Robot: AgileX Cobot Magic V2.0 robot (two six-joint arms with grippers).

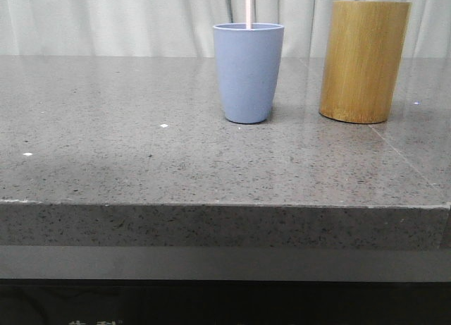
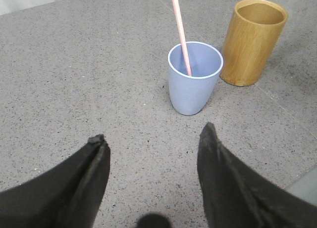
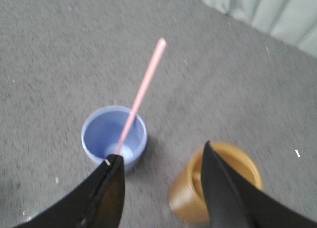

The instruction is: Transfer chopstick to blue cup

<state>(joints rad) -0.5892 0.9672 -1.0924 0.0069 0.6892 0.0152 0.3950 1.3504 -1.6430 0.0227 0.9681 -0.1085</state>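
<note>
One chopstick stands in blue cup.

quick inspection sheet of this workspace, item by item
surface: grey speckled stone counter, a few pale flecks
job's things: one pink chopstick standing in the blue cup, leaning on the rim; cup upright
clutter: bamboo cylinder upright beside the cup, apart from it; nothing seen inside
grippers: left gripper open, empty, above the counter; right gripper open, empty, above both vessels
cables: nothing seen
surroundings: pale curtain behind the counter
</note>
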